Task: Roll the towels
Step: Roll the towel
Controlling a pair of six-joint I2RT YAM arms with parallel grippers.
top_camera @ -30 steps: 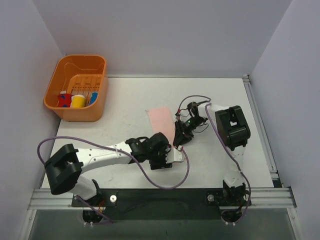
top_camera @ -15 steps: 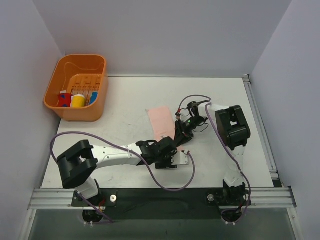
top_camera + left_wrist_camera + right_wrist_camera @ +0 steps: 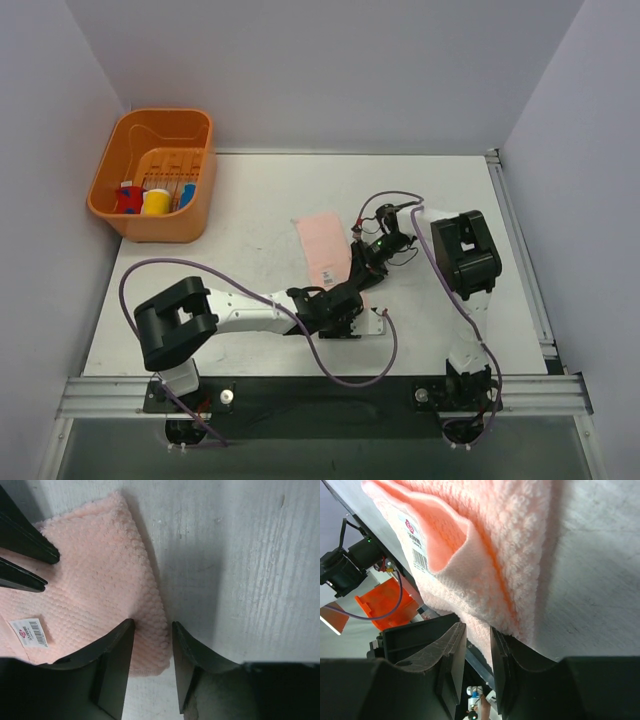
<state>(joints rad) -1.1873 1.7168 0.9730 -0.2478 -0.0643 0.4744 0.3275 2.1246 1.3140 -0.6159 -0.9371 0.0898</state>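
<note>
Both left fingers (image 3: 117,660) and right fingers (image 3: 451,655) straddle the pink towel (image 3: 95,580) edge.

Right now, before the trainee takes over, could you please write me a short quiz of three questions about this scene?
1. True or false: the pink towel is already rolled up tight.
2. What do the right fingers pinch? A. the towel's edge B. a cable C. nothing
3. Fill the gap: the left fingers stand ___, astride the towel's edge.
Key: 1 false, it lies mostly flat; 2 C; 3 open.
</note>
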